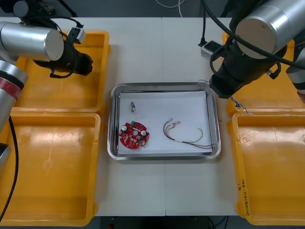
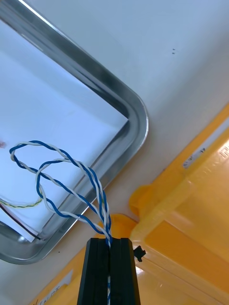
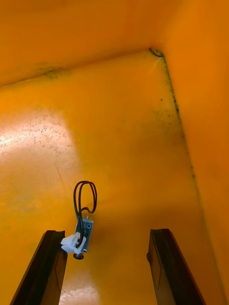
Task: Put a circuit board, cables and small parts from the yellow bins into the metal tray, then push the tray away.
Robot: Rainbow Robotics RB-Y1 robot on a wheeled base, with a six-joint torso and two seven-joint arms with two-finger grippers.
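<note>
right wrist view: right gripper (image 2: 109, 243) clamps the blue and white cable (image 2: 71, 190) over the metal tray (image 2: 138, 119), at its far right corner; move well inside before releasing. left gripper (image 3: 107, 236) gapes inside the far left yellow bin (image 3: 119, 119).

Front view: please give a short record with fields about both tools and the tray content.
Left tool: open, over far left yellow bin, black cable beside one finger
Right tool: shut on blue and white cable, at far right corner of tray
In tray: red circuit board, small metal part, red and yellow cable
</note>
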